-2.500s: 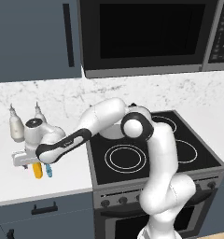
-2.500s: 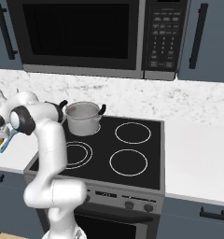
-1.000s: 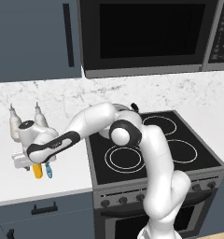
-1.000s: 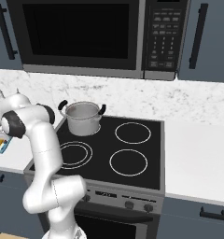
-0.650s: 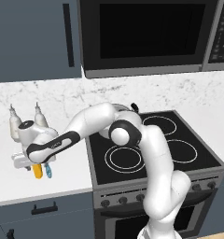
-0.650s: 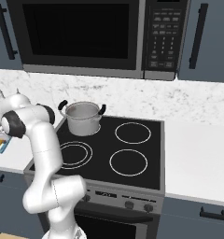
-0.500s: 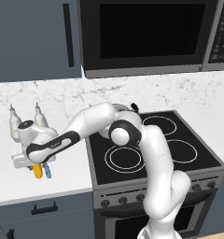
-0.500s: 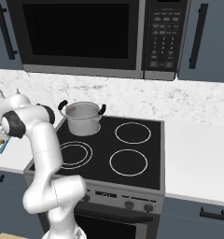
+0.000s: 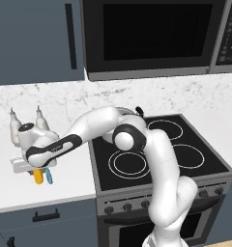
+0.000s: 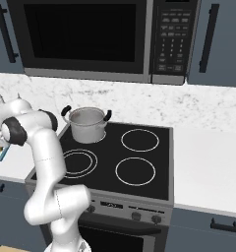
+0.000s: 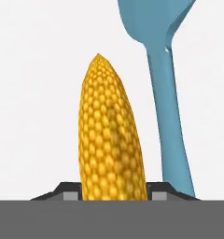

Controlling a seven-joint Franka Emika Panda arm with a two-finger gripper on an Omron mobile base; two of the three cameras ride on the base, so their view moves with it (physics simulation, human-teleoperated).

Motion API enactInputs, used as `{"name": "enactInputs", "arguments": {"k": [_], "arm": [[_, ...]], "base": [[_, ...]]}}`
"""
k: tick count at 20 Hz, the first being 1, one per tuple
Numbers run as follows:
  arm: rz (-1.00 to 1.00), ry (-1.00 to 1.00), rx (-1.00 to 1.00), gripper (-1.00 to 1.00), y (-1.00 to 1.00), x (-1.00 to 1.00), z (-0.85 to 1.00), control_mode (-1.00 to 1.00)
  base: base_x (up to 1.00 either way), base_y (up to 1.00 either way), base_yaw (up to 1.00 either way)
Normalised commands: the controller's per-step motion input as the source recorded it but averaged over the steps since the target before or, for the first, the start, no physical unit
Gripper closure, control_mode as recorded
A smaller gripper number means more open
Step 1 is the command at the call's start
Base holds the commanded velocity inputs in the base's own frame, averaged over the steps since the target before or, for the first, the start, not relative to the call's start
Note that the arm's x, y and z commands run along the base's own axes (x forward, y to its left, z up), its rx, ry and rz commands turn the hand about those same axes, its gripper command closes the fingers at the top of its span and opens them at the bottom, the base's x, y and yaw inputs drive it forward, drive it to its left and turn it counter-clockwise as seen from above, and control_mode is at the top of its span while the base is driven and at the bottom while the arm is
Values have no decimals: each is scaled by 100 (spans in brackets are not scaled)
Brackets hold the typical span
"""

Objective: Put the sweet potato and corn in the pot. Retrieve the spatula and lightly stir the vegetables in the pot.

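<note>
The corn point(image 11: 111, 144), a bright yellow cob, lies on the white counter left of the stove, also seen as the corn point(image 9: 37, 177). My gripper point(image 11: 113, 193) is down over it, with one fingertip pressed against each side of the cob. The light-blue spatula point(image 11: 167, 107) lies right beside the corn, parallel to it, its blade pointing away; it also shows as the spatula point(image 9: 49, 176). The steel pot point(image 10: 88, 125) stands on the stove's rear left burner, well to the right of the gripper point(image 9: 35, 170). The sweet potato is out of view.
Two small bottles point(image 9: 14, 128) stand at the back of the counter behind my hand. The black stovetop point(image 10: 139, 162) lies to the right, under a microwave point(image 10: 85, 37). The counter's front edge point(image 9: 40, 200) is close below the corn.
The jaws have closed in from wide open onto the corn's sides. The arm has hardly moved, and the corn and spatula lie where they were.
</note>
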Motion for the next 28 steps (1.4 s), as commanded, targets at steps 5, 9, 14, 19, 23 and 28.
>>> {"name": "enactInputs", "arguments": {"k": [5,9,14,19,23,28], "arm": [[1,0,4,100,-5,-17,24,-100],[0,0,0,100,-30,-33,32,-100],[0,3,1,100,-76,-27,31,-100],[0,0,0,100,-58,-1,0,-100],[1,-6,0,100,-46,-1,38,-100],[0,-8,0,100,-55,0,74,-100]], "base": [[0,0,0],[0,0,0],[0,0,0],[0,0,0],[0,0,0],[0,0,0]]}}
